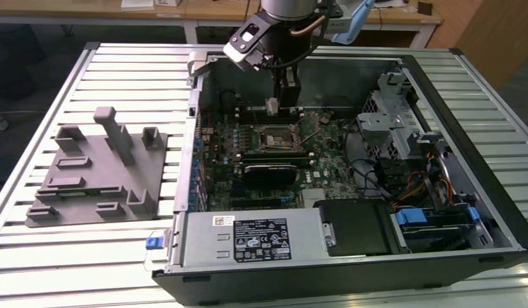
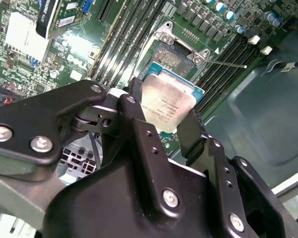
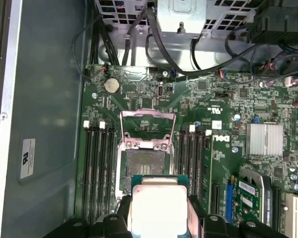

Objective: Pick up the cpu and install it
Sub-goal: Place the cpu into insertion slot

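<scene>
My gripper (image 1: 280, 106) hangs inside the open computer case, just above the far part of the motherboard (image 1: 272, 160). It is shut on the cpu (image 2: 167, 103), a flat square chip with a pale silver top, held by its edges between two black fingers (image 2: 137, 121). In the first wrist view the cpu (image 3: 159, 208) hovers close to the open black socket (image 3: 143, 169), offset to one side of it, and the socket's metal load plate (image 3: 146, 124) is flipped open. The socket (image 1: 278, 136) lies a little nearer than the gripper in the exterior view.
A grey fixture plate with upright posts (image 1: 97, 170) lies on the slatted table at the exterior view's left. The case holds a power supply (image 1: 246, 237), a drive cage (image 1: 401, 122), loose cables (image 1: 409, 186) and memory slots (image 3: 98, 158) beside the socket.
</scene>
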{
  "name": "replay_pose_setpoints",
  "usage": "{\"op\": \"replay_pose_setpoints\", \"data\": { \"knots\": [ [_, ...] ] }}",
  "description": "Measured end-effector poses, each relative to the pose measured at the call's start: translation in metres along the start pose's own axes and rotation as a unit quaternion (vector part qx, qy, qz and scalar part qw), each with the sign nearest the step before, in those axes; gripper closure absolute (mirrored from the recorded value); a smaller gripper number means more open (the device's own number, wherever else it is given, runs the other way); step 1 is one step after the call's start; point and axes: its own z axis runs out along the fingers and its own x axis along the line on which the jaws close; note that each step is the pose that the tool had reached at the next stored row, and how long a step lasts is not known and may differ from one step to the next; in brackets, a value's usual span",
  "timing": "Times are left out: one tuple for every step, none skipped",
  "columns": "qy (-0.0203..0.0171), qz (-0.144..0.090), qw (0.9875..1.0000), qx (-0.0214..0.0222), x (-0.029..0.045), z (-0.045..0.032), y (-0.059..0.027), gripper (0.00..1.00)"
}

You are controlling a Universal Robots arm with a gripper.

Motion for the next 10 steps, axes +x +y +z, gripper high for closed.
{"op": "replay_pose_setpoints", "data": {
  "knots": [
    [0.0001,-0.002,1.0000,0.0000,0.0005,0.0010,0.0002,0.47],
    [0.0002,-0.004,1.0000,0.0000,0.0011,0.0020,0.0003,0.47],
    [0.0002,-0.005,1.0000,0.0000,0.0017,0.0034,0.0004,0.47],
    [0.0002,-0.005,1.0000,0.0000,0.0020,0.0051,0.0004,0.47],
    [0.0002,-0.005,1.0000,0.0000,0.0022,0.0067,0.0004,0.47],
    [0.0002,-0.005,1.0000,0.0000,0.0023,0.0082,0.0004,0.47],
    [0.0002,-0.005,1.0000,0.0000,0.0025,0.0098,0.0003,0.47],
    [0.0002,-0.005,1.0000,0.0000,0.0027,0.0114,0.0003,0.47],
    [0.0002,-0.004,1.0000,0.0000,0.0030,0.0130,0.0004,0.47],
    [0.0002,-0.004,1.0000,0.0000,0.0034,0.0145,0.0006,0.47]
  ]
}}
